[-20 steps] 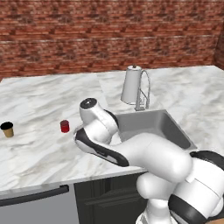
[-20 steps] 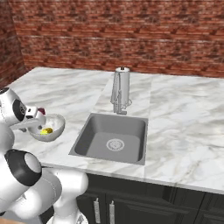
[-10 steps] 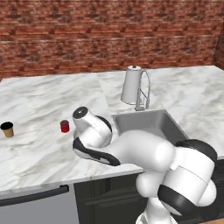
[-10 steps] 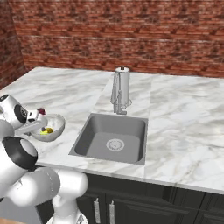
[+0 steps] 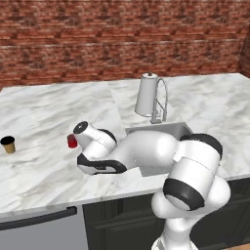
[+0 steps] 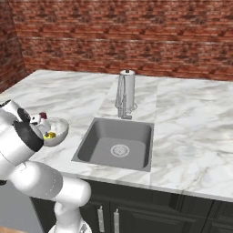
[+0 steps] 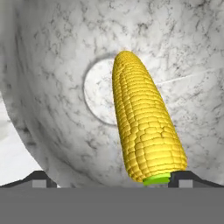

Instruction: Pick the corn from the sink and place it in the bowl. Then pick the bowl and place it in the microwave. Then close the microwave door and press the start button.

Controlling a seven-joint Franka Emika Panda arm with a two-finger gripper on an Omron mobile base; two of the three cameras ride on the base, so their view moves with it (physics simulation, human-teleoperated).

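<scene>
In the left base view the arm is bent low over the table (image 5: 44, 171), beside a red cup (image 5: 72, 141). In the right base view the bowl (image 6: 55, 132) is seen left of the sink (image 6: 116, 145). In the hand view the corn (image 7: 142, 127) lies inside the bowl, between the spread fingertips (image 7: 39, 178) of the open hand (image 7: 114, 179), ungripped

Bowl (image 6: 58, 133): near half hidden behind the arm in the right base view; rim seen only at the left in the hand view.
Corn (image 6: 51, 134): a small yellow speck in the right base view, shape plain in the hand view.
Sink (image 5: 161, 131): basin mostly covered by the arm in the left base view only.
Claw (image 7: 111, 180): only fingertips show.
</scene>
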